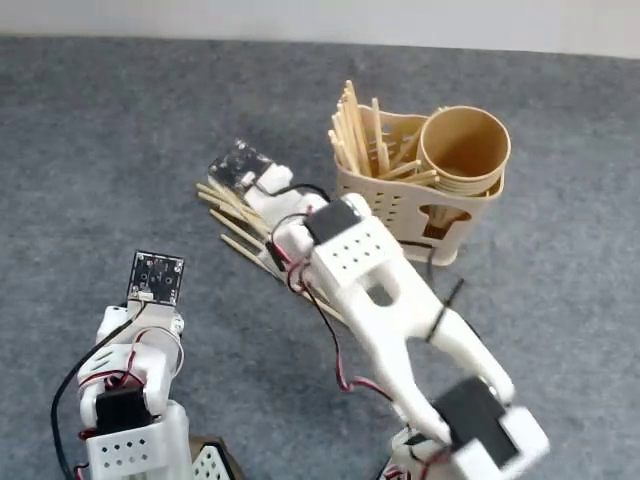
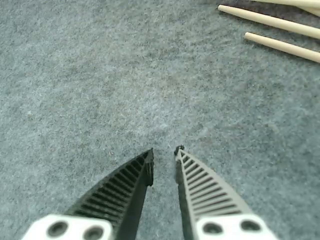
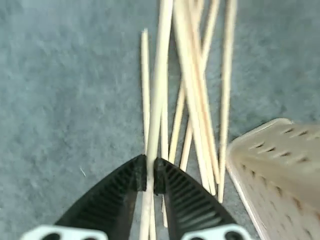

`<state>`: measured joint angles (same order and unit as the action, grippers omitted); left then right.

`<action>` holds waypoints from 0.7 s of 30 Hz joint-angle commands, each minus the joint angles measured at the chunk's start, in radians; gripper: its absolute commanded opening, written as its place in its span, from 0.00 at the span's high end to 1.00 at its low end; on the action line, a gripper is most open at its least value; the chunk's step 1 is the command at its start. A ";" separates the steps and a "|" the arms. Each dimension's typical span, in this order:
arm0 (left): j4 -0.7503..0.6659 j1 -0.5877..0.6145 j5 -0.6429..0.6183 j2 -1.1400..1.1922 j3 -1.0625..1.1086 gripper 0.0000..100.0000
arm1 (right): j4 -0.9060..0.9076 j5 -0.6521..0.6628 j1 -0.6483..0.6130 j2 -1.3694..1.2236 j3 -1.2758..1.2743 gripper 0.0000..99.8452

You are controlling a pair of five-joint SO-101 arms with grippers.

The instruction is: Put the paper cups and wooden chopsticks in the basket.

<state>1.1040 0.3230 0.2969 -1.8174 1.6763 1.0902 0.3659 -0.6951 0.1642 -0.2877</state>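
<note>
In the high view, a pale basket is seen at the upper right of centre on a grey carpeted table. Stacked paper cups are held in its right half, and a bundle of wooden chopsticks is stood on end in its left half. Just left of the basket, loose chopsticks are scattered on the carpet.

The right arm is stretched from the lower right up to that scatter. In its wrist view, the right gripper is shown with its fingers pinching a single chopstick, close beside the basket wall.

The left arm is placed at the lower left. The left gripper is seen over bare carpet, its fingers parted by a narrow gap, with nothing between them.
</note>
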 commanded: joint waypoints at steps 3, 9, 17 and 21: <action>-0.005 0.004 0.008 -0.007 0.019 0.91 | -0.097 -0.074 0.018 0.260 -0.108 0.99; -0.005 0.004 0.008 -0.007 0.019 0.91 | -0.157 -0.170 0.016 0.458 -0.197 0.99; -0.005 0.004 0.008 -0.007 0.019 0.91 | -0.251 -0.242 0.021 0.740 -0.292 0.99; -0.005 0.004 0.008 -0.007 0.019 0.91 | -0.435 -0.239 0.053 0.955 -0.427 0.99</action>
<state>1.1040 0.3230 0.2969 -1.8174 1.6763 0.7879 0.1358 -0.6751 0.9574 -0.6667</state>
